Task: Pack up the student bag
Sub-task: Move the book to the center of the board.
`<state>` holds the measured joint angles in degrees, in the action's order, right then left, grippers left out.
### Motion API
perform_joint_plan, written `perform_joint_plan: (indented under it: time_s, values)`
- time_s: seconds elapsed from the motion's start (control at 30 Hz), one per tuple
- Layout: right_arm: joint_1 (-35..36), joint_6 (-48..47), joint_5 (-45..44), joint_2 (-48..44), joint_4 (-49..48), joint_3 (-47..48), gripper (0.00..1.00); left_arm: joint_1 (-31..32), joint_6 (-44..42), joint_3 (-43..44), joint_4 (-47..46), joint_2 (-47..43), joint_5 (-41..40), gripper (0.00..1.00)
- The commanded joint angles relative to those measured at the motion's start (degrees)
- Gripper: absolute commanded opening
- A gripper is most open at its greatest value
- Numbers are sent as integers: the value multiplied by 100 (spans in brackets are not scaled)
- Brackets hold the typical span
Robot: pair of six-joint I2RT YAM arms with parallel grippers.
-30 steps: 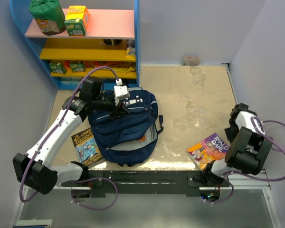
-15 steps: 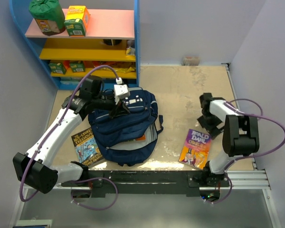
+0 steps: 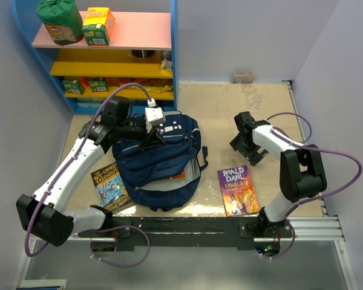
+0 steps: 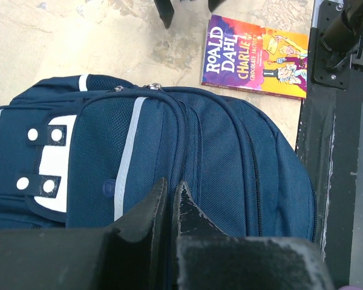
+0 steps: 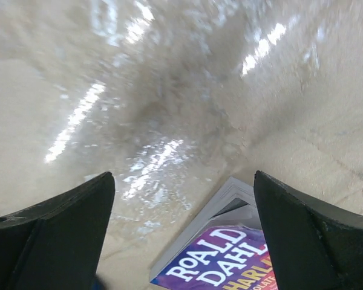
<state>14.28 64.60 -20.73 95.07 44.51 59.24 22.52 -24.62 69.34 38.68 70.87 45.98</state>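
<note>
At counter (image 3: 242,103) left, left gripper (image 3: 152,140) jaws pinch the student bag (image 3: 163,172), apparently propping its mouth open, while right gripper (image 3: 247,152) jaws gape empty just beyond the Roald Dahl book (image 3: 238,190).

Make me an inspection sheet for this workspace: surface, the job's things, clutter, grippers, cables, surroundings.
Surface: beige tabletop, glossy in patches.
Job's things: student bag, navy, lying left of centre with its white patch toward the shelves; Roald Dahl book face up, right of the bag and apart from it.
Clutter: second book at the bag's left edge, partly hidden.
Grippers: left gripper shut, down on the bag's top; whether it pinches fabric cannot be told. Right gripper open, empty, just beyond the Roald Dahl book.
Cables: purple cables loop along both arms; nothing seen snagged.
Surroundings: shelf unit, blue with pink and yellow boards, holds cartons; plain walls.
</note>
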Motion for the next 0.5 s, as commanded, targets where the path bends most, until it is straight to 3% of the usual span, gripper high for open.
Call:
perform_joint_plan:
  time_s: [0.0,0.1,0.13,0.33,0.47]
  values:
    - [-83,-632,-695,-786,66,238,99,-90,-16,150,-615,-249,-185,0]
    - [-206,-1115,-511,-1540,-276,-298,99,-90,10,141,-660,-249,-221,0]
    - [-276,-1238,-67,-1692,-372,-595,99,-90,19,158,-668,-249,-221,0]
    - [-338,-1187,-28,-1755,5,-1344,99,-90,54,264,-660,-214,-212,0]
    - [-295,-1213,506,-1921,-346,-1819,99,-90,71,308,-633,-214,-203,0]
